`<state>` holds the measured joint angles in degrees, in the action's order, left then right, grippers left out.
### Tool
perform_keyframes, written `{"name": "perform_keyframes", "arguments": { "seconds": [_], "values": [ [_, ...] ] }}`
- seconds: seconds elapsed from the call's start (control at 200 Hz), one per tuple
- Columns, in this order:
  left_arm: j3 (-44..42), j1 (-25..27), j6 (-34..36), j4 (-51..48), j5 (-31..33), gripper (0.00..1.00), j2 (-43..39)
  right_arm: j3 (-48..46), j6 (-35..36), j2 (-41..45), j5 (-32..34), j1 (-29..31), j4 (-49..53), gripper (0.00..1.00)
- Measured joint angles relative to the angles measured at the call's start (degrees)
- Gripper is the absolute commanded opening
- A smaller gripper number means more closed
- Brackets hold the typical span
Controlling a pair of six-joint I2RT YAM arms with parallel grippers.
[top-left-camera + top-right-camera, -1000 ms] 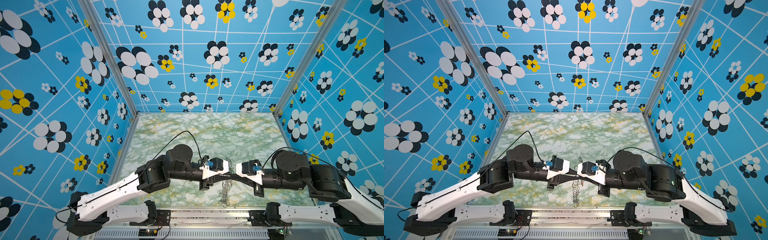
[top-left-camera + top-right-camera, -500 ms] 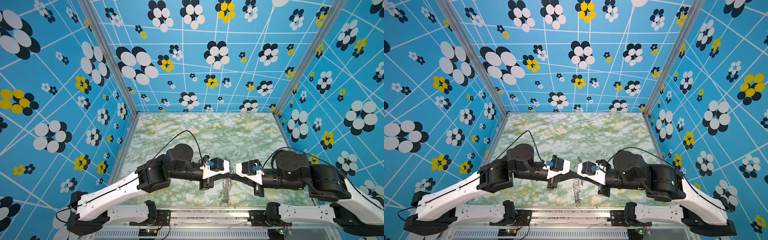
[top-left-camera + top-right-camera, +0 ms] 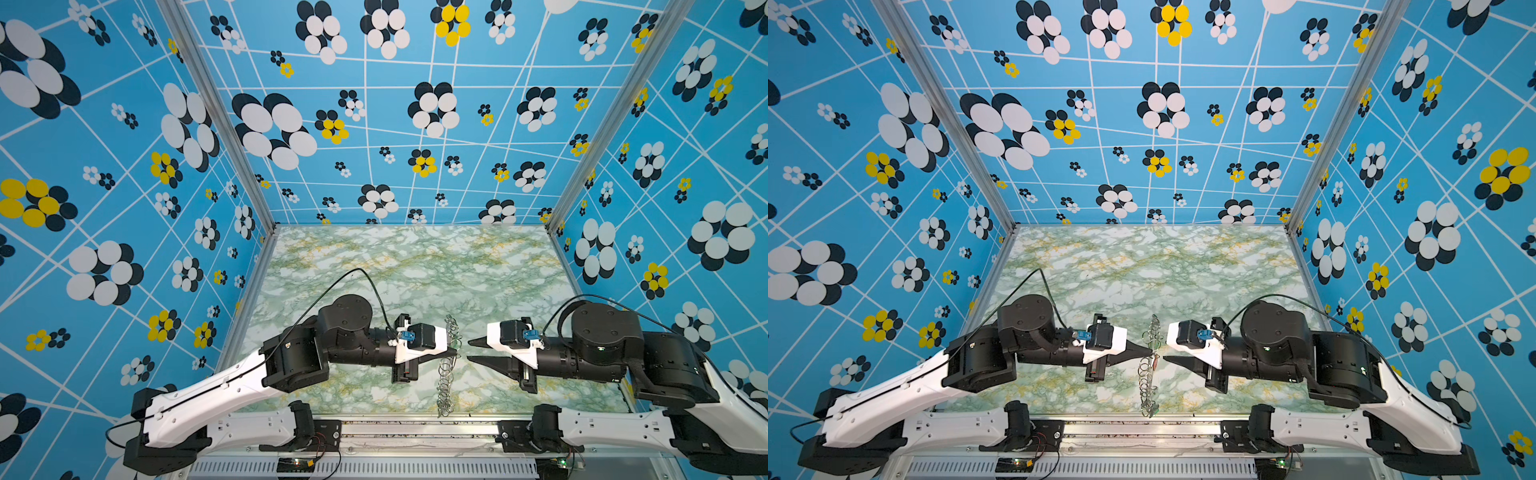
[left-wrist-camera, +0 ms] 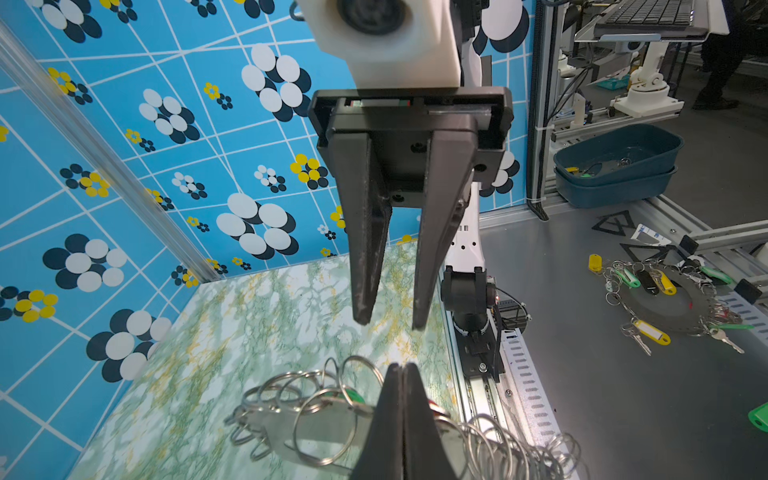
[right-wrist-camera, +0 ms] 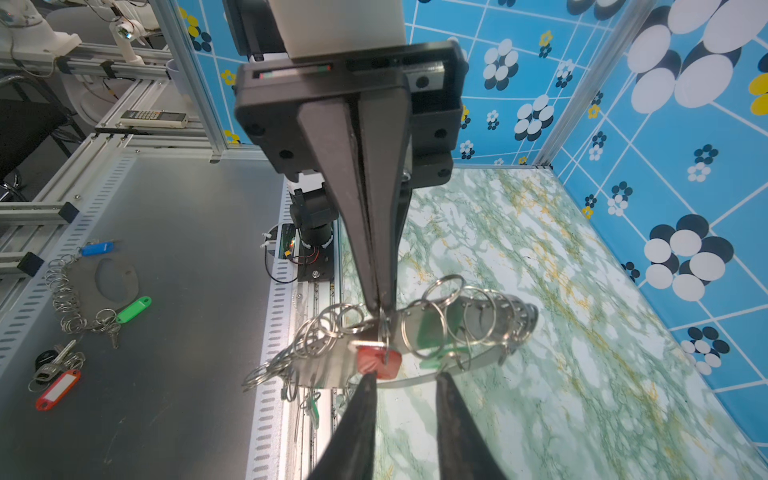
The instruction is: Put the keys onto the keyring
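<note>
The keyring (image 3: 445, 374), edge-on, long axis front to back, is held up by the clamped left gripper (image 3: 455, 354); the right gripper (image 3: 468, 350), jaws parted, is poised just beside its red tag (image 5: 378, 361).

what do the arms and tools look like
The left arm and right arm match: white long links, black rounded joints, a thin black cable arching over each. The left tool and right tool have white mounts, blue connectors and long tapered black fingers.
</note>
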<state>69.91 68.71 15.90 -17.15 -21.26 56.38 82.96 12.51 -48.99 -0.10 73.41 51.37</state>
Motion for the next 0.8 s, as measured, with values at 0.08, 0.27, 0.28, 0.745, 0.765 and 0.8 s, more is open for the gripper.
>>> {"name": "perform_keyframes", "arguments": {
  "seconds": [0.08,0.27,0.28,0.745,0.765,0.8],
  "values": [
    [-0.4,0.0,0.0,1.6,-0.2,0.0,-0.5,0.0,-0.1,0.3,0.0,0.0,-1.0,0.28],
    [-1.4,0.0,0.0,5.2,-1.1,0.0,-0.6,-0.9,-0.1,0.1,-0.2,0.0,-2.6,0.27],
    [-1.5,0.0,0.0,5.4,-1.1,0.0,-0.6,-0.9,-0.1,0.1,-0.2,0.0,-2.6,0.27],
    [-4.9,-0.1,0.0,13.6,-1.9,0.0,-1.1,-1.0,-1.2,-0.4,-1.3,0.0,-4.3,0.13],
    [-5.0,-0.1,0.0,13.8,-1.9,0.0,-1.1,-1.0,-1.3,-0.4,-1.3,0.0,-4.3,0.13],
    [-5.0,-0.1,0.0,14.3,-1.9,0.0,-1.1,-1.0,-1.3,-0.4,-1.3,0.0,-4.3,0.12]
  ]
}}
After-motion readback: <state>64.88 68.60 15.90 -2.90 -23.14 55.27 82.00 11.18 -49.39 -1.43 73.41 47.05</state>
